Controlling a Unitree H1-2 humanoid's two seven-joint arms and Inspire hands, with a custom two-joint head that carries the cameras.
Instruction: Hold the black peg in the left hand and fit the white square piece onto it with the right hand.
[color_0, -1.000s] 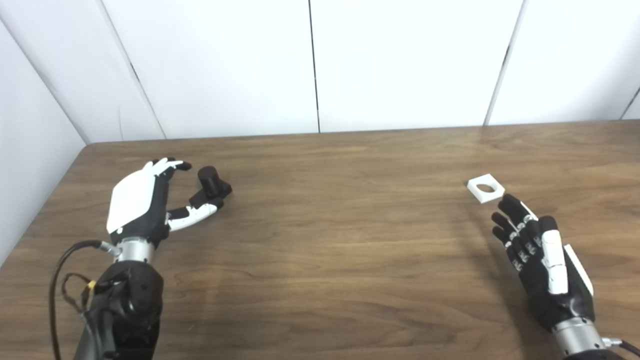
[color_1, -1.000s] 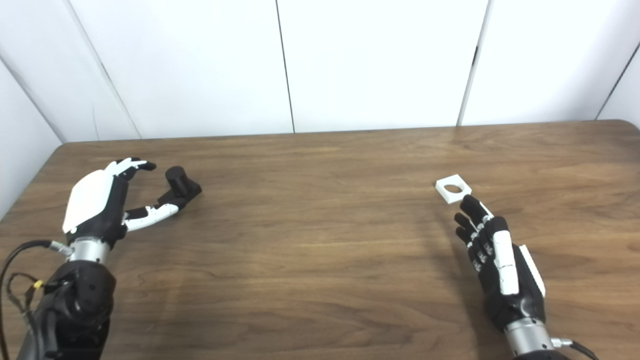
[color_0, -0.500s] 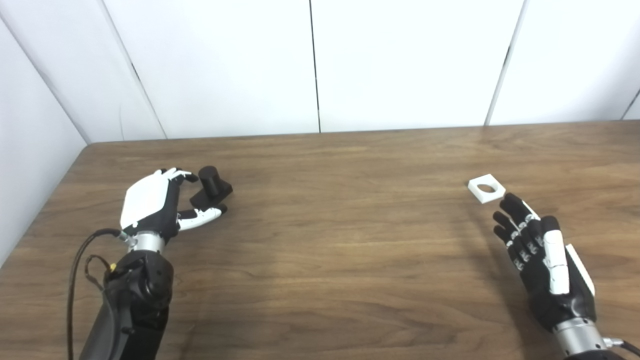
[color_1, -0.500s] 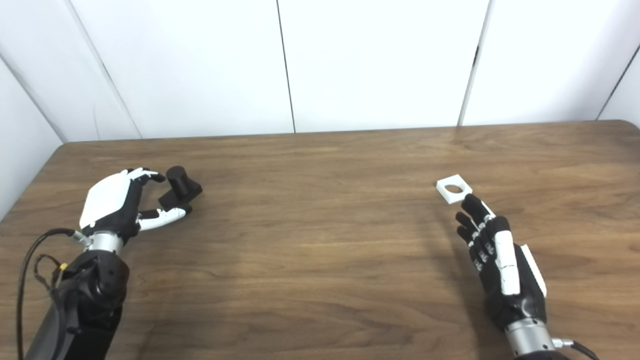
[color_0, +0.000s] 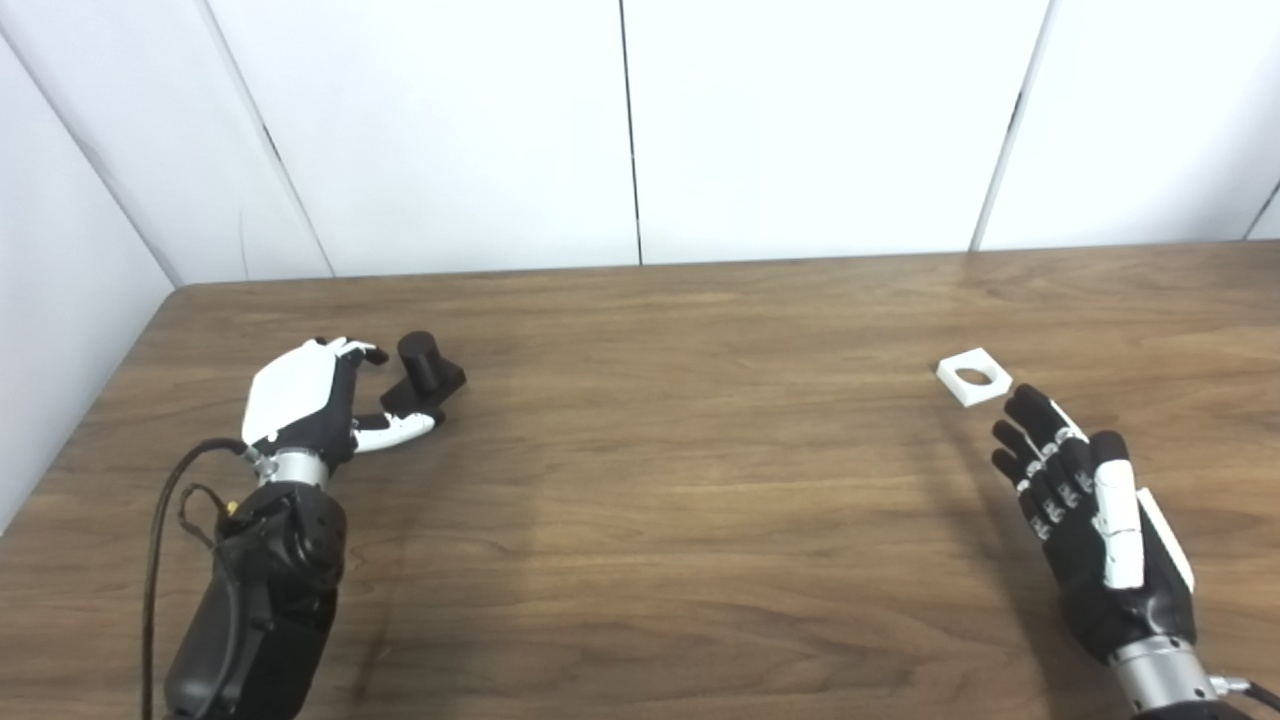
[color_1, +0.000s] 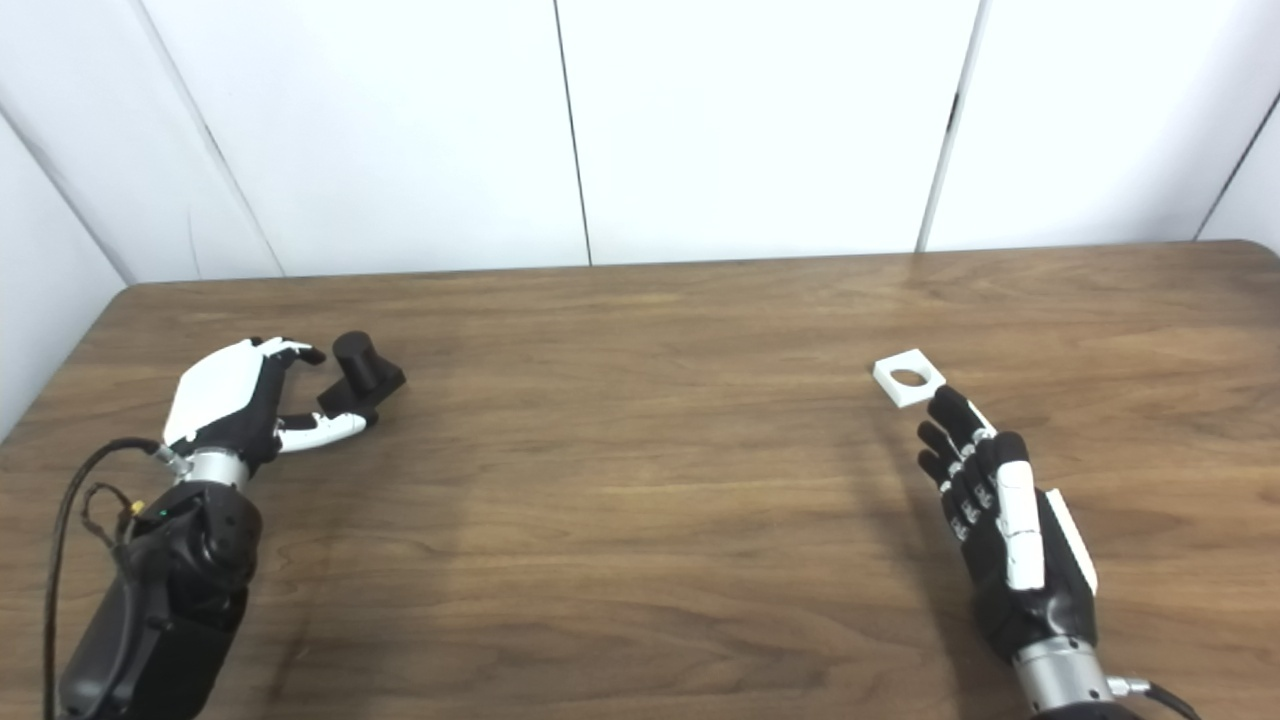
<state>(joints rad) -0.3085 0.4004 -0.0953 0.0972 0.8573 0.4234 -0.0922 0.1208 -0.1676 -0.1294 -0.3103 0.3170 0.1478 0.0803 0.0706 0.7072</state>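
The black peg (color_0: 422, 372), a short cylinder on a square base, stands on the wooden table (color_0: 680, 480) at the left. My left hand (color_0: 318, 400) is just left of it, open, fingers curled above the table and thumb reaching under the peg's base side; no grip shows. The white square piece (color_0: 972, 377) with a round hole lies flat at the right. My right hand (color_0: 1085, 520) rests open, palm facing left, just in front and to the right of it, fingertips a little short of its near edge.
White wall panels (color_0: 640, 130) close off the far side of the table. The table's left edge (color_0: 90, 420) runs close beside my left arm.
My left hand has dropped lower and drawn in toward the peg, its fingers opening slightly. The right hand has barely shifted. Peg and white piece have stayed put.
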